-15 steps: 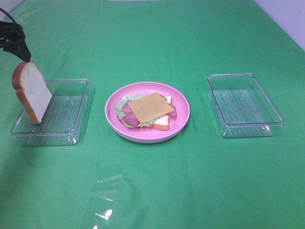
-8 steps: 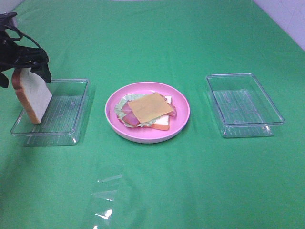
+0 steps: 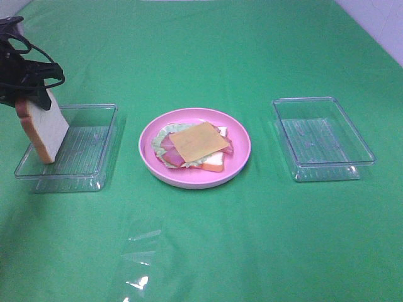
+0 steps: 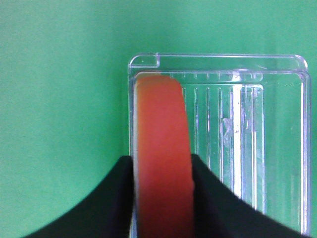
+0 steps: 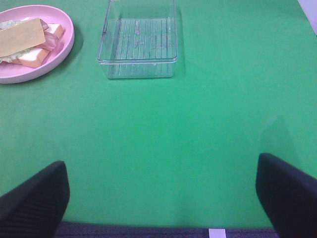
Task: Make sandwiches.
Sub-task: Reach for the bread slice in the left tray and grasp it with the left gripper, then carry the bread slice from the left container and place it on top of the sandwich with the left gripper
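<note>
A sandwich stack [image 3: 194, 146] lies on the round pink plate [image 3: 239, 160] in the middle: bread at the bottom, then lettuce and bacon, with an orange cheese square on top. A white bread slice [image 3: 47, 129] with a brown crust stands on edge in the left clear tray [image 3: 88, 157]. My left gripper [image 3: 34, 94] is shut on the top of this slice. In the left wrist view the crust [image 4: 163, 124] sits pinched between the black fingers [image 4: 116, 203] of my left gripper [image 4: 161, 163]. My right gripper [image 5: 161, 171] stands open over bare cloth, holding nothing.
An empty clear tray [image 3: 322, 138] sits to the right of the plate, also seen as the tray [image 5: 138, 44] in the right wrist view. Green cloth [image 3: 252, 239] covers the table. A light glare patch [image 3: 141, 251] shows near the front.
My left gripper came down around the top of the standing bread slice and closed on it. The slice, plate and trays have stayed in place.
</note>
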Robot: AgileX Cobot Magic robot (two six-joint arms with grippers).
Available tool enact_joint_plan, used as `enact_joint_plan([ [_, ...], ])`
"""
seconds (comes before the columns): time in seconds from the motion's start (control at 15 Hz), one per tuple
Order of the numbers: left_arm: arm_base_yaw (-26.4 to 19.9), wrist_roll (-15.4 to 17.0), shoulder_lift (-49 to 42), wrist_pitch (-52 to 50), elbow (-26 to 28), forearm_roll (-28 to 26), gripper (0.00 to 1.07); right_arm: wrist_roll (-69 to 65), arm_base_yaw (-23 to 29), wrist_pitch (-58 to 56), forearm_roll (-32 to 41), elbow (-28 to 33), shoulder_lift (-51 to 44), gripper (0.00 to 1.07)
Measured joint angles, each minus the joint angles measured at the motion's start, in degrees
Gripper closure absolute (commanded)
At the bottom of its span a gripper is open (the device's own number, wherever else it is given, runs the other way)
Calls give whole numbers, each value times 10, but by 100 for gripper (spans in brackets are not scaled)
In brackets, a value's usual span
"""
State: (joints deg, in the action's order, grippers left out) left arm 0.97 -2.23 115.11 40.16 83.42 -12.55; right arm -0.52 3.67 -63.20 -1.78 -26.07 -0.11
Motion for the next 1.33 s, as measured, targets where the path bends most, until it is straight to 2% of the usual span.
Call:
enact_joint_plan([
  [0.07,0,0,0,0,0,-2,99,0,0,0,0,0,0,9],
  [0.53,0,0,-8,3,0,-32,99,0,0,0,0,0,0,9],
  [0.8,0,0,-78,15,1,-52,99,0,0,0,0,0,0,9],
  [0.93,3,-2,-139,18,1,-104,99,0,0,0,0,0,0,9],
  [1.13,34,-33,-163,17,3,-142,99,0,0,0,0,0,0,9],
  [1.33,100,-49,-155,0,3,-180,99,0,0,0,0,0,0,9],
])
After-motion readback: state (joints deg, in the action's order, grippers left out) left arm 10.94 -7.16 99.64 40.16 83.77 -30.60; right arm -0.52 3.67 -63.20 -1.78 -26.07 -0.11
